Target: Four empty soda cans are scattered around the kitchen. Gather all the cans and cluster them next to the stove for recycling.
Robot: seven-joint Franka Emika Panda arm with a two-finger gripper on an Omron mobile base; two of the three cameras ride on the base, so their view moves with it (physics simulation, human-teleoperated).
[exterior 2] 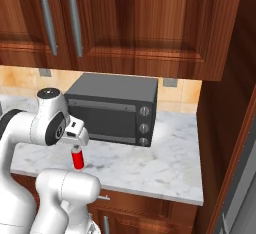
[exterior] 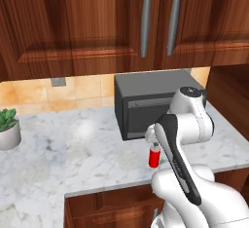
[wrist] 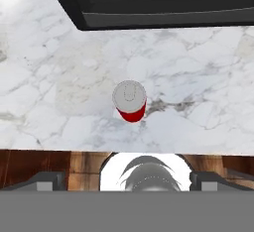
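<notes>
My counter polished white-grey marble, cabinets glossy dark wood, brushed metal handles, matt dark toaster oven, shiny red soda can.

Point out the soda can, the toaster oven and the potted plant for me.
soda can [wrist: 129, 97], hand view, on its silver top.
toaster oven [exterior 2: 107, 118], right base view, on its front door.
potted plant [exterior: 8, 135], left base view, on its pale pot.

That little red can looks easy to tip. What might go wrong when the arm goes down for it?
The can stands upright close to the counter front edge, so a nudge might tip it and roll it off. The gripper hangs open above it; coming down off-centre, a finger may land on the can's top instead of straddling it. The toaster oven stands just behind, leaving the arm little room.
</notes>
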